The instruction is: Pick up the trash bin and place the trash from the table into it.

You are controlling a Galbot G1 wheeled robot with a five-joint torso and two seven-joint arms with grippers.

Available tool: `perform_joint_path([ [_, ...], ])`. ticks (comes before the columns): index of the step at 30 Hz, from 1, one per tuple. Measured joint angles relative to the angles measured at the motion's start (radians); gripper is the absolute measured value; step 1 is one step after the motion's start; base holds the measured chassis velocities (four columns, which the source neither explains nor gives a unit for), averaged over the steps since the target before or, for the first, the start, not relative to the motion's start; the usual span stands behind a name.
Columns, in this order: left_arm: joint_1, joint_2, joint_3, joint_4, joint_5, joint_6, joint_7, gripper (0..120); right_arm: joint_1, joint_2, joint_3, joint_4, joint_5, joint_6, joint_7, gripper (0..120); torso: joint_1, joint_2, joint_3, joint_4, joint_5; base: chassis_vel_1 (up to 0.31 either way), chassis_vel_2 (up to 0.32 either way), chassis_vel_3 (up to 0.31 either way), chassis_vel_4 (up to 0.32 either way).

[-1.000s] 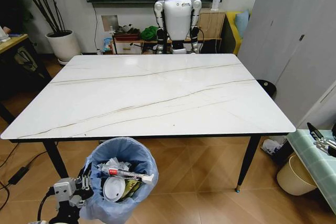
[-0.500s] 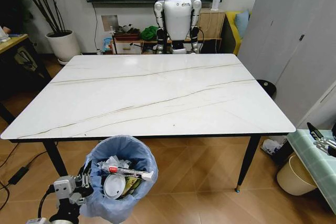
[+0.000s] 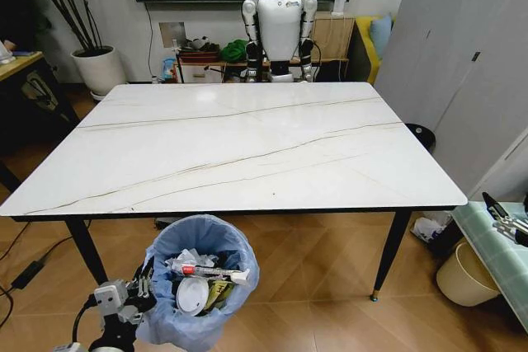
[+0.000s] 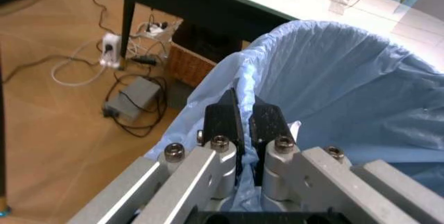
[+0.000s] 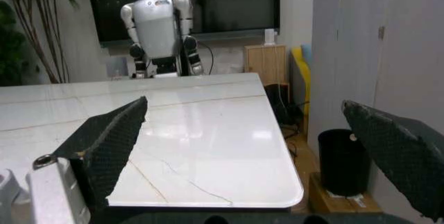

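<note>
Sitting low at the near edge of the table (image 3: 239,150), just in front of it on the wooden floor side: the trash bin (image 3: 200,282), lined with a crinkly light-blue bag and loaded. Inside, a slim red-and-white tube (image 3: 210,271) lying across the top, a white disc (image 3: 192,294) below it, crumpled white tissues (image 3: 188,258) toward the back, and a scrap of yellowish wrapper (image 3: 218,293) beside the disc. Clamped onto the bin's near-left rim, the left gripper (image 3: 142,288), seen from the left wrist as two dark fingers (image 4: 223,119) nearly closed with a fold of the blue bag (image 4: 333,83) pinched between them. Parked at the far right edge of the head view, over a pale green surface (image 3: 495,257), the right gripper (image 3: 507,222); from the right wrist, its two dark textured fingers (image 5: 111,141) spread wide apart with nothing between them, the white marble top (image 5: 194,130) lying beyond. Standing on the floor under that right arm, a beige bucket (image 3: 466,274), contents not visible. Compared with half a second ago: bin and left gripper sitting slightly lower and further right in the head view, and the table edge and background shifted a little too, so at least part of that down to the camera. Contents of the bin unchanged in arrangement.
</note>
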Motion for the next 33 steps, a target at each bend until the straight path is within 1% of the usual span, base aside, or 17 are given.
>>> perform_joint_path([
  [9,-0.012,-0.006,0.022,0.051,-0.086,0.008,-0.007,0,0.000,0.000,0.000,0.000,0.000,0.000,0.000,100,-0.021,-0.047,-0.026,0.0000,0.0000,0.000,0.000,0.000,0.000],
  [14,-0.018,-0.006,0.024,0.073,-0.112,0.011,-0.007,0,0.000,0.000,0.000,0.000,0.000,0.000,0.000,100,-0.027,-0.061,-0.034,0.0000,-0.0001,0.000,0.000,0.000,0.000],
  [17,-0.029,-0.006,0.022,0.106,-0.128,0.011,-0.007,0,0.000,0.000,0.000,0.000,0.000,0.000,0.000,100,-0.035,-0.080,-0.045,0.0000,-0.0001,0.000,0.000,0.000,0.000],
  [19,-0.031,-0.005,0.021,0.115,-0.131,0.012,-0.006,0,0.000,0.000,0.000,0.000,0.000,0.000,0.000,100,-0.037,-0.085,-0.048,0.0000,0.0000,0.000,0.000,0.000,0.000],
  [21,-0.045,-0.005,0.020,0.154,-0.149,0.013,-0.004,0,0.000,0.000,0.000,0.000,0.000,0.000,0.000,100,-0.047,-0.108,-0.060,0.0000,-0.0001,0.000,0.000,0.000,0.000],
  [22,-0.045,-0.005,0.020,0.154,-0.149,0.013,-0.004,0,0.000,0.000,0.000,0.000,0.000,0.000,0.000,100,-0.047,-0.108,-0.060,0.0000,-0.0001,0.000,0.000,0.000,0.000],
  [25,-0.055,-0.005,0.020,0.179,-0.155,0.015,-0.003,0,0.000,0.000,0.000,0.000,0.000,0.000,0.000,100,-0.055,-0.126,-0.071,0.0000,-0.0002,0.000,0.000,0.000,0.000],
  [26,-0.055,-0.005,0.020,0.179,-0.155,0.015,-0.003,0,0.000,0.000,0.000,0.000,0.000,0.000,0.000,100,-0.055,-0.126,-0.071,0.0000,-0.0002,0.000,0.000,0.000,0.000],
  [33,-0.059,-0.004,0.020,0.195,-0.149,0.016,0.000,0,0.000,0.000,0.000,0.000,0.000,0.000,0.000,100,-0.071,-0.162,-0.091,0.0000,0.0000,0.000,0.000,0.000,0.000],
])
